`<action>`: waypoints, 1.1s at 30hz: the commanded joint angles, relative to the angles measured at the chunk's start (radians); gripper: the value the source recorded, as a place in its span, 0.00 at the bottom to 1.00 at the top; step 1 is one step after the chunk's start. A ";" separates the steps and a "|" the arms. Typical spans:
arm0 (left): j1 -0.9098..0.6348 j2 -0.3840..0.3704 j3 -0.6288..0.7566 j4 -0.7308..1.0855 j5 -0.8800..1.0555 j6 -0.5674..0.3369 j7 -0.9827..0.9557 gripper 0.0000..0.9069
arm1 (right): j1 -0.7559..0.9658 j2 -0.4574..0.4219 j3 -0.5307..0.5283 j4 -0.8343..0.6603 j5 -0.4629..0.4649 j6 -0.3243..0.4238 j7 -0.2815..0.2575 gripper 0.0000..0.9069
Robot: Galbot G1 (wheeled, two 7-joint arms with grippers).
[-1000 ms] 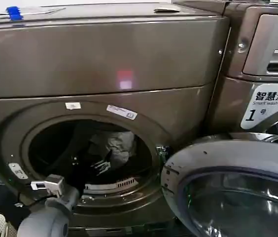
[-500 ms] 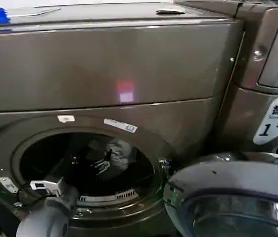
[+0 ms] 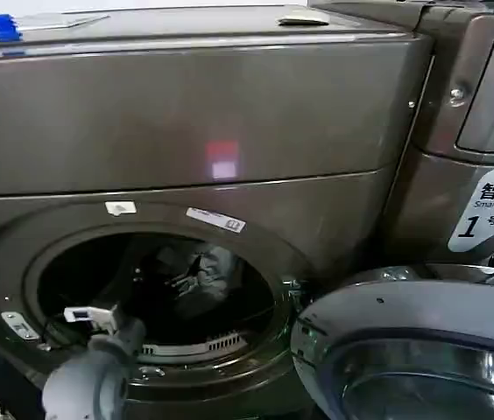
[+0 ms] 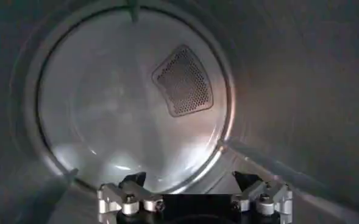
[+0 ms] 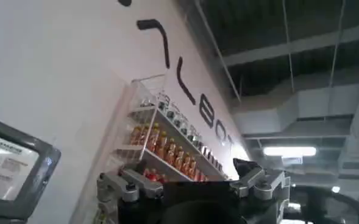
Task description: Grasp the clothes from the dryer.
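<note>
**Left arm inside the drum, right arm aimed at the ceiling**

The dryer (image 3: 186,114) stands with its door (image 3: 422,350) swung open at near right. From the head view, the clothes (image 3: 212,267) hang as a pale crumpled lump deep in the porthole, right of centre, with the left gripper (image 3: 184,282) reaching in just beside them; whether it touches them I cannot tell. The left wrist view looks past spread, empty fingers (image 4: 121,195) to the bare drum back wall and its mesh vent (image 4: 184,81). The right gripper (image 5: 194,182), fingers apart and holding nothing, faces a shelf of bottles (image 5: 167,146) on a white wall.
</note>
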 commanded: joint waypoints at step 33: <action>-0.785 -0.074 0.128 1.099 0.036 -0.244 -0.094 1.00 | 0.002 -0.035 0.032 -0.034 -0.015 0.007 0.004 1.00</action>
